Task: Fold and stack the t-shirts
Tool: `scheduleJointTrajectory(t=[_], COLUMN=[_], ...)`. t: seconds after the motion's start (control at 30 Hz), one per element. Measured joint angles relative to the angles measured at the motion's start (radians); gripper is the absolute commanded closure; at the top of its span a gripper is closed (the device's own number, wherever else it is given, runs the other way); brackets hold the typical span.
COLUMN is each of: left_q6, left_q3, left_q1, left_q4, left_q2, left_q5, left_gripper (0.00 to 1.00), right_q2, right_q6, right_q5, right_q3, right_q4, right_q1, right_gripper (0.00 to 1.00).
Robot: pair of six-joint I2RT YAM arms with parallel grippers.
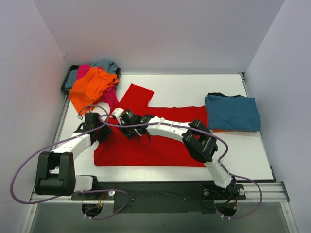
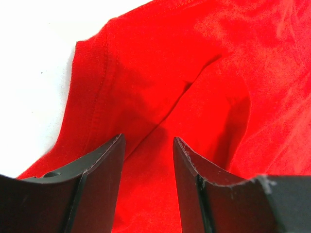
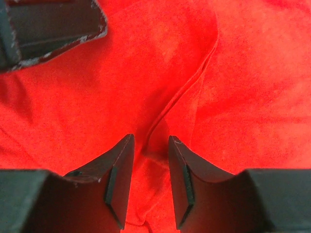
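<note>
Starts to pinch a raised crease of the red t-shirt [image 1: 160,145], spread across the middle of the table [image 1: 194,87], in the right gripper [image 3: 150,141] and straddles a nearby fold with the left gripper [image 2: 148,145] unclosed, probably to lift that left-of-frame part over for folding.

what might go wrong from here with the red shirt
1. The left gripper and right gripper sit very close together on the red t-shirt, so they might collide.
2. A raised crease runs between the right gripper's fingers; a pinch there could catch extra layers.
3. The shirt's right edge meets the folded teal t-shirt, so dragging may disturb it.
</note>
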Motion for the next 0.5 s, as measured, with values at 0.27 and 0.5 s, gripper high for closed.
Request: scheduleJointTrajectory(t=[0.27, 0.5], left_q6=[0.0, 0.004], left_q3=[0.0, 0.002], left_q1=[0.004, 0.004], left_q4=[0.002, 0.014], left_q2=[0.036, 0.043], left_q5=[0.022, 0.027], left_gripper=[0.46, 0.46], right_q2=[0.044, 0.044], right_q6=[0.037, 0.147], right_q5=[0.045, -0.021], right_q3=[0.06, 0.06], right_q4=[-0.015, -0.023], right_q1=[-0.03, -0.151], right_gripper=[1.0, 0.72])
